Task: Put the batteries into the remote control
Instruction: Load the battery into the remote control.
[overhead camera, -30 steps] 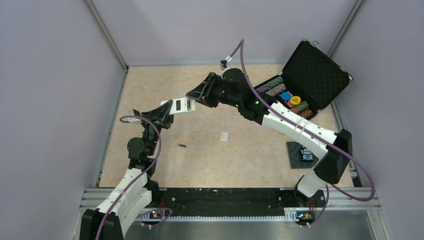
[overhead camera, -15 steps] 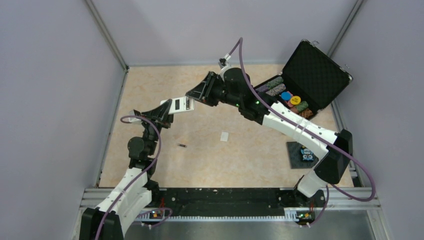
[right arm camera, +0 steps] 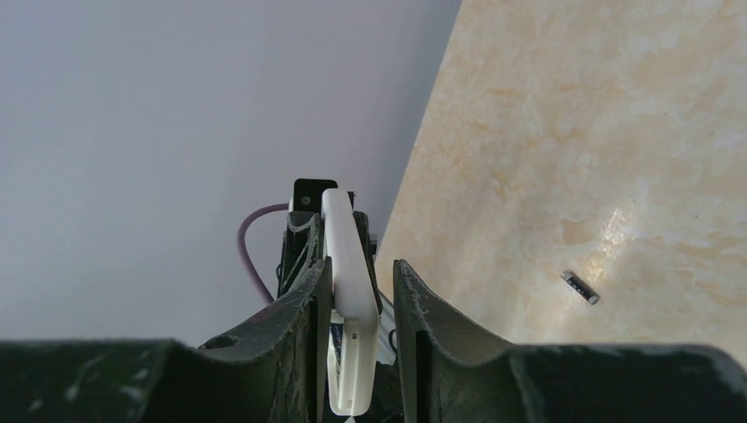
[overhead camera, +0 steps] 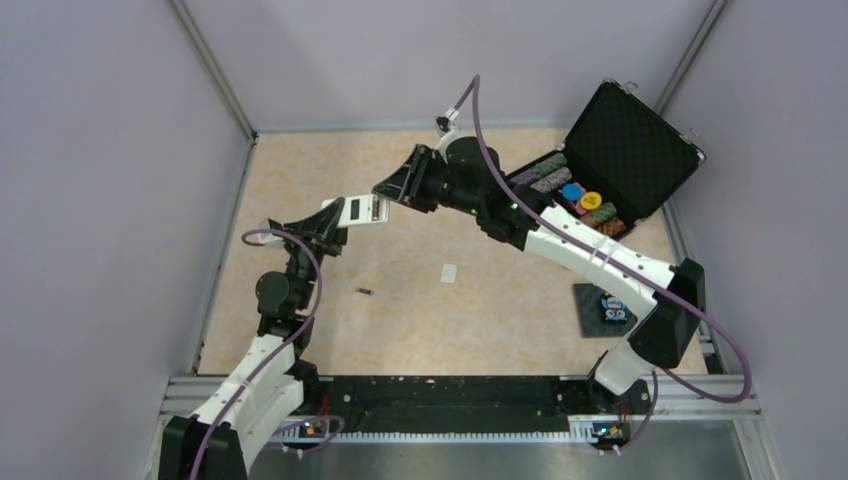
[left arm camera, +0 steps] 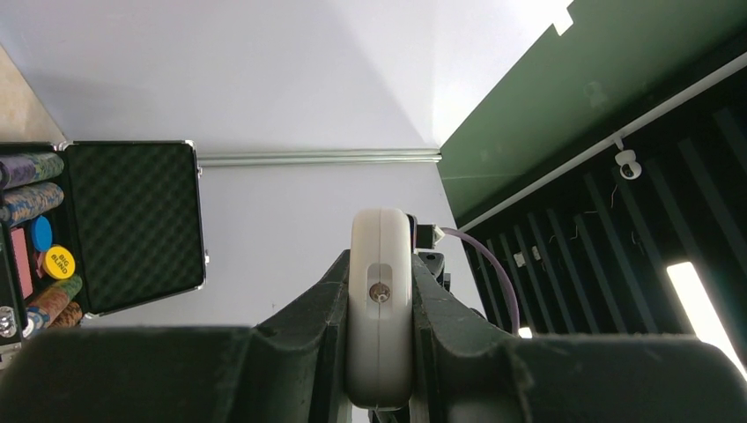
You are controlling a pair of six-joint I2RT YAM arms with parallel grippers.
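Note:
The white remote control (overhead camera: 356, 211) is held above the table, with a dark open slot on its upper face. My left gripper (overhead camera: 333, 220) is shut on its left end; the left wrist view shows the remote (left arm camera: 380, 335) end-on, pinched between both fingers of that gripper (left arm camera: 380, 263). My right gripper (overhead camera: 385, 192) straddles the remote's right end. In the right wrist view the remote (right arm camera: 339, 229) lies against the left finger of that gripper (right arm camera: 361, 264), with a gap to the right finger, so the jaws are open. One battery (overhead camera: 364, 291) lies on the table, also seen in the right wrist view (right arm camera: 580, 287). No second battery shows.
A small white cover piece (overhead camera: 449, 272) lies on the table right of the battery. An open black case (overhead camera: 630, 140) with poker chips stands at the back right. A blue gadget on a black pad (overhead camera: 607, 308) sits by the right arm's base. Grey walls enclose the table.
Hardly anything. The right wrist has turned slightly, and its purple cable has shifted very slightly to the left. The remote, the left gripper and the battery stay where they were.

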